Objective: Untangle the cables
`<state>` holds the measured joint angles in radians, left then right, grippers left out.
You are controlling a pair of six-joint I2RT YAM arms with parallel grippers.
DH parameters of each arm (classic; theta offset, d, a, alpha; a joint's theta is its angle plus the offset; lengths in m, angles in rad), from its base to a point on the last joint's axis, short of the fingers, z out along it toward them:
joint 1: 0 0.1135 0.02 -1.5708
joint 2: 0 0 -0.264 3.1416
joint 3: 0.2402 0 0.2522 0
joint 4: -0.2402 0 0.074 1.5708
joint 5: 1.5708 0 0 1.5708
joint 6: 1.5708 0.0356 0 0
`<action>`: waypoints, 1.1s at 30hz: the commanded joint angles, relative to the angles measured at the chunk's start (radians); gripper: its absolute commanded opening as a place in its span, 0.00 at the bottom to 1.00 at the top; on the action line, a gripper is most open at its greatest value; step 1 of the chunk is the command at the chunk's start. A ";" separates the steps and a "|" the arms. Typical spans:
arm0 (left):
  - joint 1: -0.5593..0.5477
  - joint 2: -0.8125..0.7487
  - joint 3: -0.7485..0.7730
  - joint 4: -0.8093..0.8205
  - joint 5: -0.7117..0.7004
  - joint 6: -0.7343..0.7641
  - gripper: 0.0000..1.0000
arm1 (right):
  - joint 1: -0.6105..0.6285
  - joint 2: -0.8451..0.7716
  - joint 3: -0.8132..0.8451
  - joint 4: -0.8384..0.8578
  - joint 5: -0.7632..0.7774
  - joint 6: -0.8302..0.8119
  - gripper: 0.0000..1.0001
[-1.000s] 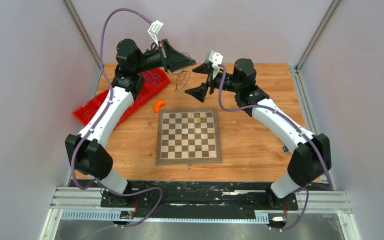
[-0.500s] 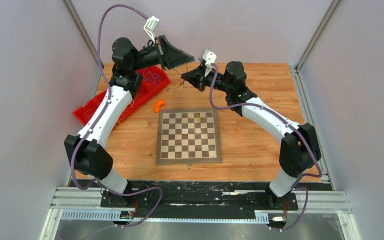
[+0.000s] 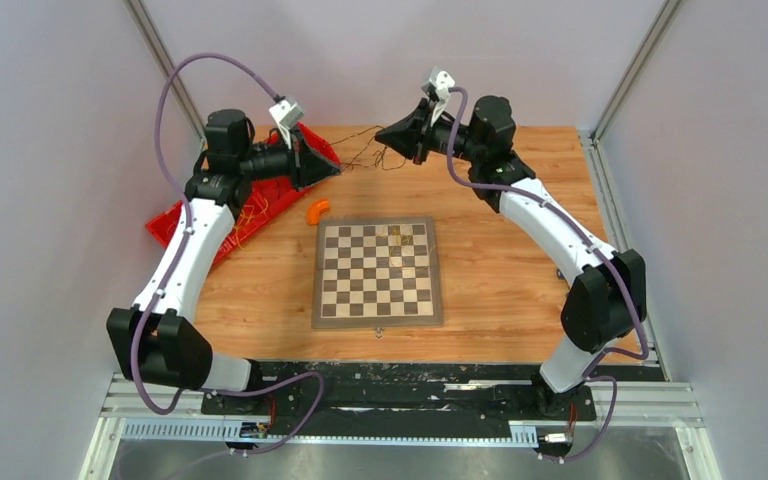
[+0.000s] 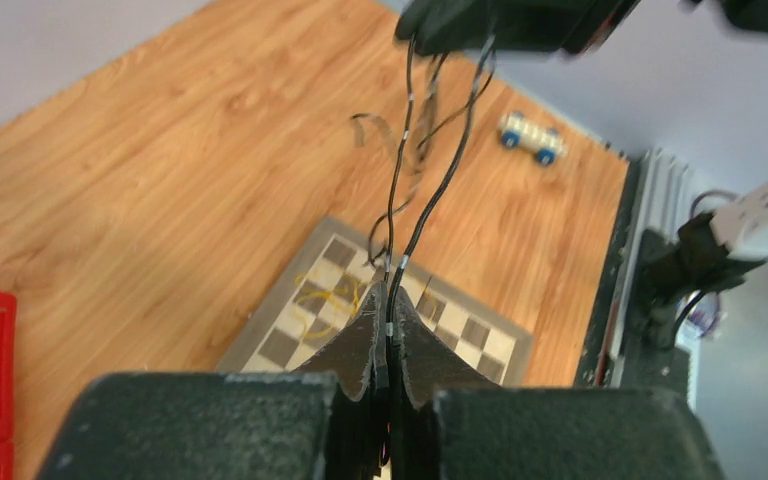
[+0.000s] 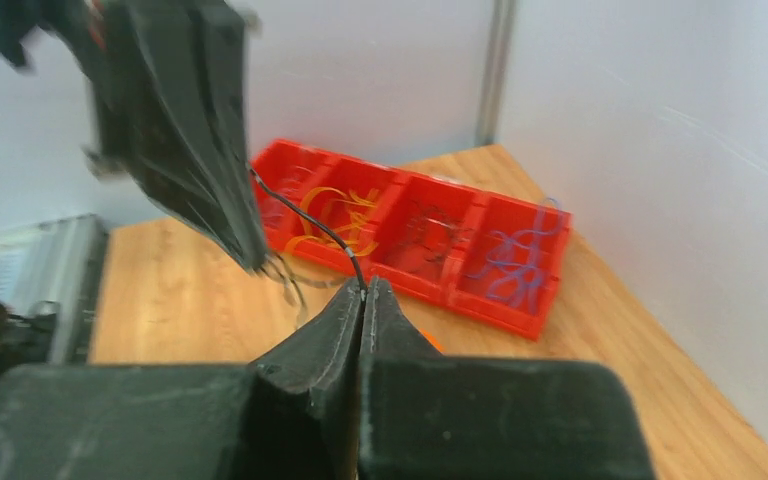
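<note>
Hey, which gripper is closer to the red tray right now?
Left. The left gripper hangs at the far end of the red tray, shut on black cables; the right gripper grips them farther right, clear of the tray.

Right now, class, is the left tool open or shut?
Shut: the left tool has its fingers pressed together on the black cables.

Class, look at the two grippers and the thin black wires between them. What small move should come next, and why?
Probably ease the left gripper and right gripper slightly apart. Both are shut on the black cables, which run between them in two close strands with loose loops hanging off, so a gentle pull may open the tangle.
</note>
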<state>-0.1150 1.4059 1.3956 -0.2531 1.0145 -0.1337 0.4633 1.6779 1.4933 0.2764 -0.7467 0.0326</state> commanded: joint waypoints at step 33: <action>0.237 0.141 0.186 -0.021 -0.334 -0.019 0.00 | -0.027 0.051 0.125 -0.527 -0.149 -0.135 0.87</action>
<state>0.0605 1.4704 1.5383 -0.2825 0.7811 -0.1230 0.4465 1.7584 1.6291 -0.2211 -0.9070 -0.0410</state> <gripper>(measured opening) 0.006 0.872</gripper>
